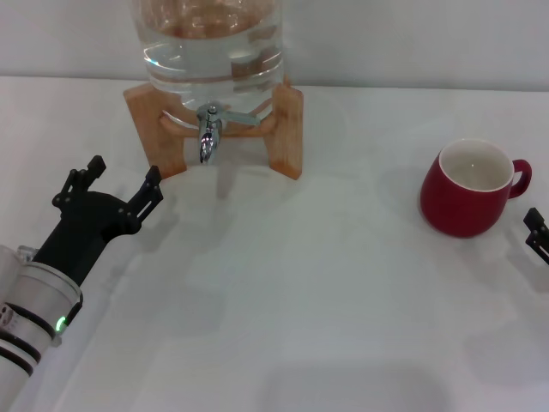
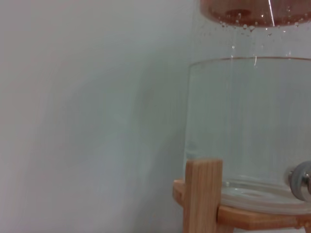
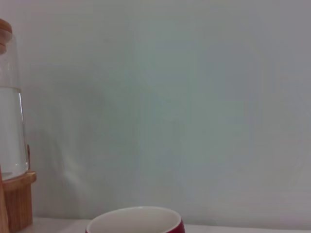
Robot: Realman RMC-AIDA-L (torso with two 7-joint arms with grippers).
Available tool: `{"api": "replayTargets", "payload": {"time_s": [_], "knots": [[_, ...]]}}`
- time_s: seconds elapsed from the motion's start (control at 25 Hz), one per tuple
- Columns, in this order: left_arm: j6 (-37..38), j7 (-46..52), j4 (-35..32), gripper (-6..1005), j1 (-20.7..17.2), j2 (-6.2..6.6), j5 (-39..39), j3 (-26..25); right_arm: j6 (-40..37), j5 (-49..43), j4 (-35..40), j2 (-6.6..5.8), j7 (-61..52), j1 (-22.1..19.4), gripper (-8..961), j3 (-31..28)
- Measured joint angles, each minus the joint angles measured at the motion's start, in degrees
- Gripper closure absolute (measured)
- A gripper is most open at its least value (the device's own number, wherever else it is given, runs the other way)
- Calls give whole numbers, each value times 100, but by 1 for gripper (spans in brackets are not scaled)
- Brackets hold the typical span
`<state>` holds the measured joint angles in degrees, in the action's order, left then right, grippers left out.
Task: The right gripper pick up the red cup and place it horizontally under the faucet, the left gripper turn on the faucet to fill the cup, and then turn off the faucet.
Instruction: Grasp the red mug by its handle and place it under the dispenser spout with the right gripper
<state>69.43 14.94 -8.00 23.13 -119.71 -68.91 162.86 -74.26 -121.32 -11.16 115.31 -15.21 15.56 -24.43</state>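
Observation:
The red cup (image 1: 467,193) stands upright on the white table at the right, cream inside showing, handle pointing right; its rim (image 3: 136,219) also shows in the right wrist view. The chrome faucet (image 1: 208,130) sticks out of the clear water jar (image 1: 214,43) at the back centre, spout down, lever pointing right; a sliver of the faucet (image 2: 302,180) shows in the left wrist view. My left gripper (image 1: 124,172) lies open and empty at the left, short of the stand and left of the faucet. Only a tip of my right gripper (image 1: 537,233) shows at the right edge, just beyond the cup's handle.
The jar sits on a wooden stand (image 1: 287,129) whose legs flank the faucet. A pale wall runs behind the table. White tabletop (image 1: 300,283) stretches between the stand and the cup.

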Motion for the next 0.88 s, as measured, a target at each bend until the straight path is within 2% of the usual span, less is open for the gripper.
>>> {"api": "replayTargets", "payload": {"time_s": [0.88], "knots": [[-88, 0, 0, 113, 49, 9, 0, 0, 295, -37, -4, 17, 2, 198, 96, 23]]}}
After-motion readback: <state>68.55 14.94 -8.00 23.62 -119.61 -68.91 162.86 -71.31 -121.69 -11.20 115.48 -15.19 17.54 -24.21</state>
